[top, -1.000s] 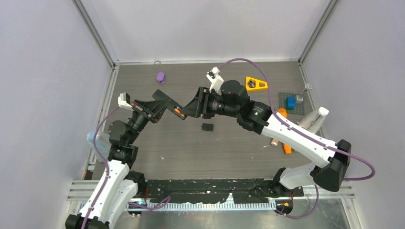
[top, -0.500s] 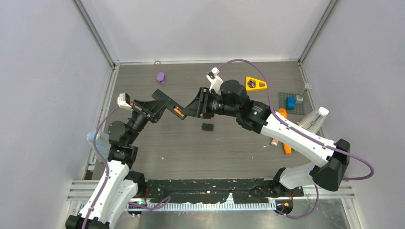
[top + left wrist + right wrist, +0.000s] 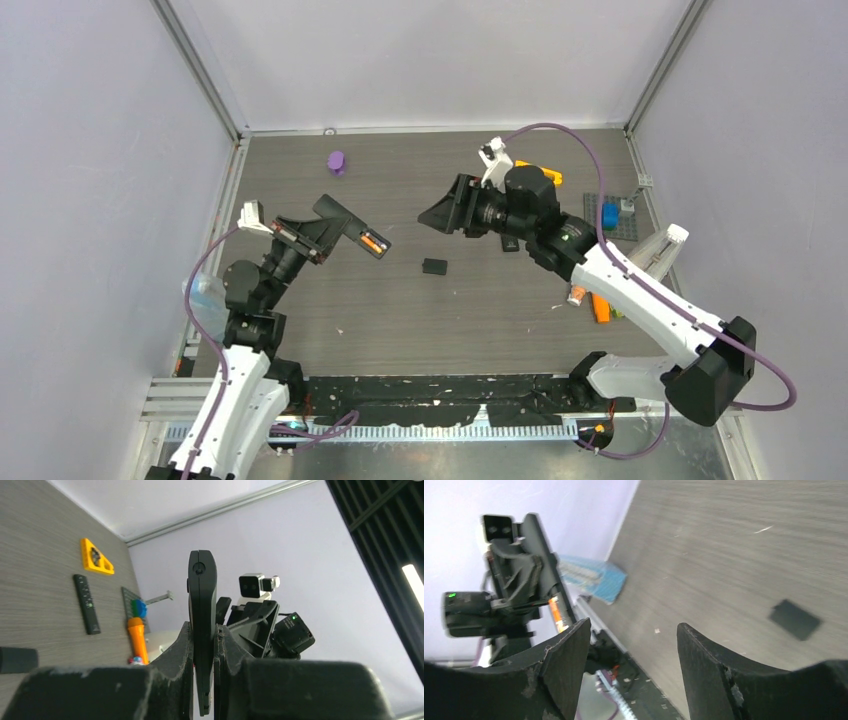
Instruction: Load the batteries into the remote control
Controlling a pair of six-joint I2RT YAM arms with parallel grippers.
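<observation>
Battery: an orange battery (image 3: 373,241) sits in the open compartment of the remote control (image 3: 356,231). The right wrist view shows its orange strip in the remote's back.
Remote control: held off the table (image 3: 400,312) over its left half, tilted, with the compartment end pointing toward the middle. From the left wrist it shows edge-on.
Left gripper (image 3: 324,226): clamped narrow on the remote control's two flat faces.
Right gripper (image 3: 633,628): jaws wide with nothing between them. It hangs over the middle of the table, facing the remote and apart from it.
Battery cover (image 3: 434,266): a small black rectangle lying flat mid-table, below the right gripper.
Loose piece (image 3: 576,296): a small orange-and-white thing near the right edge, just beside the long orange stick (image 3: 600,309). Its detail is too small to tell.
Second remote (image 3: 87,603): lies flat on the table toward the far right.
Yellow triangle (image 3: 103,566): a holder near the far edge. There is a dark spot in its opening; what it is cannot be told.
Grey baseplate (image 3: 630,229): by the right edge, with a blue block (image 3: 609,214) standing on it.
Purple piece (image 3: 336,161): alone near the far edge, left of centre.
</observation>
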